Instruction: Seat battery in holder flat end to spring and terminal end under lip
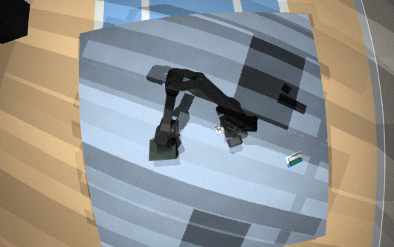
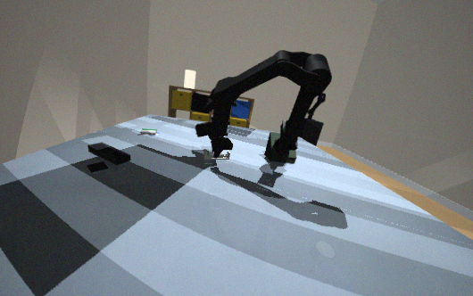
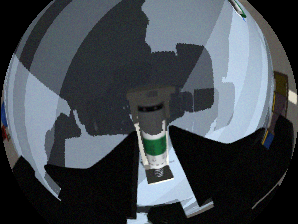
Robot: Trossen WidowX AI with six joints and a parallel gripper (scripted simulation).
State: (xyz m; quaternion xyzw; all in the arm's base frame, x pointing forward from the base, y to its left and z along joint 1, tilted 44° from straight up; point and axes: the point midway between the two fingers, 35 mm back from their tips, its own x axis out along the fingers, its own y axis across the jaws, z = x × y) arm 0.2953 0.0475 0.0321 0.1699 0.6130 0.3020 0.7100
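Note:
The battery (image 3: 153,145) is a small cylinder with a green band and pale ends. It lies lengthwise in the small grey holder (image 1: 218,129) (image 2: 219,158) on the table, near the middle. In the wrist view it runs straight away from the camera, with its far end at the holder's dark end piece. My gripper (image 1: 225,131) (image 2: 221,151) (image 3: 153,132) hangs low right over the holder. Its fingers stand apart on either side of the battery, open and a little wider than it. Whether the battery's ends sit against the spring and under the lip is too small to tell.
A long black block (image 1: 292,103) (image 2: 108,152) and a small flat black piece (image 1: 286,88) (image 2: 97,167) lie on the table beyond the holder. A small white, green and blue item (image 1: 294,159) (image 2: 148,131) lies near the table's edge. The arm's green base (image 1: 163,150) (image 2: 281,152) stands close by.

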